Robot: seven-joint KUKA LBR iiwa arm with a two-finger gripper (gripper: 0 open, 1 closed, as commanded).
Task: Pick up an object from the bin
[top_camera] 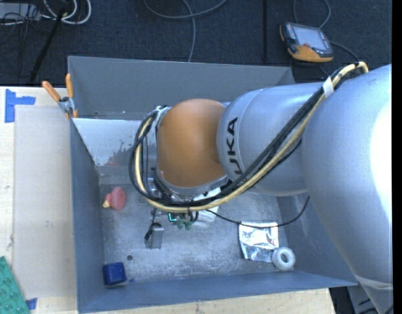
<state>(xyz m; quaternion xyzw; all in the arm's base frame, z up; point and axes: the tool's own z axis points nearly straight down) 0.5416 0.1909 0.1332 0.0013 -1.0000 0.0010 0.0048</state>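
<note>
Arm (299,142) reaches in from the right on my feed, its thick grey links lying across the right half of the bin (83,175). Near the middle the wrist bends down, so the orange cover (187,142) faces up at me. Yellow and black cables (140,165) loop round the cover's left side and run back along the arm. Below the cover the tool (153,234) hangs low over the bin floor, left of centre and pointing down. The wrist hides most of it, and I cannot tell whether it is open or closed. It sits over bare, dusty floor rather than over any one thing. The nearest thing is a pink lump (114,198), to the tool's left and a little further back, near the left wall and apart from the tool. A white scrap (206,216) pokes out from under the wrist on the tool's right. A blue block (114,273) lies by the front left corner. A foil packet (258,241) lies front right, with a white ring (284,258) just beside its near corner.
</note>
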